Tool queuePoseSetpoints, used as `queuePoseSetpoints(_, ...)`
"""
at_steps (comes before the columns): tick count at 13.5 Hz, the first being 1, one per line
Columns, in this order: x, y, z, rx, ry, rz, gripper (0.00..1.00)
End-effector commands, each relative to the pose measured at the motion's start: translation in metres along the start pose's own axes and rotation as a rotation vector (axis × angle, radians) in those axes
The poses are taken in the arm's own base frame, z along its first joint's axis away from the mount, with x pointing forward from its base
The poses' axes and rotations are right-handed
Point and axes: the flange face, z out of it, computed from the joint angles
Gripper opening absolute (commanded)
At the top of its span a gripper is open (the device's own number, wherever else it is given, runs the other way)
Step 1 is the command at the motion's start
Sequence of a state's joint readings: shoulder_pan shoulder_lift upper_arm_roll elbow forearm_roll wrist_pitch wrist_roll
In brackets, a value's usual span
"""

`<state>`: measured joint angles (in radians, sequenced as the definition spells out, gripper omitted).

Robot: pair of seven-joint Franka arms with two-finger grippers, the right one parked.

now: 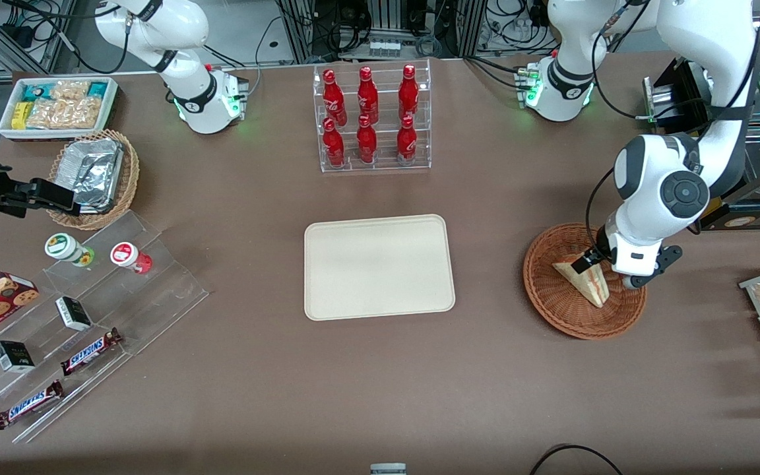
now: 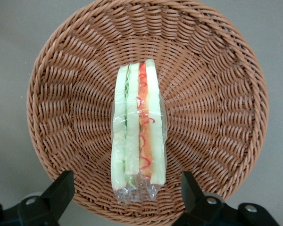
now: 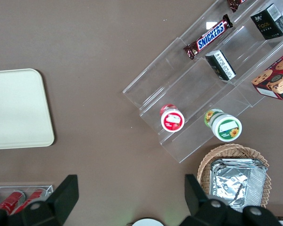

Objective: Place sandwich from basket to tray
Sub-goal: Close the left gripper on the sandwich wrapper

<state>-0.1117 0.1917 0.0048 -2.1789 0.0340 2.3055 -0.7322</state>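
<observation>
- We hold our gripper open above the basket, the fingers still well above the sandwich, yet to come down before closing.
- The tray waits bare nearby.

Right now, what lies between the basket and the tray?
Front view: only bare brown table between basket and tray. Gripper hangs open over the sandwich.

Even overhead light, soft shadows, sharp focus throughout.
</observation>
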Motion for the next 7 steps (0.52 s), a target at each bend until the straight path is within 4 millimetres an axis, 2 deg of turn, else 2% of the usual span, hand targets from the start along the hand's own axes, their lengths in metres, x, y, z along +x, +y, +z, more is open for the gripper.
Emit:
queuePoseSetpoints(1,-0.002,-0.001,0.007,-0.005,0.023,-0.026,1.00)
queuePoseSetpoints(7,-0.001,0.001,0.024,-0.007,0.022,-0.039,1.00)
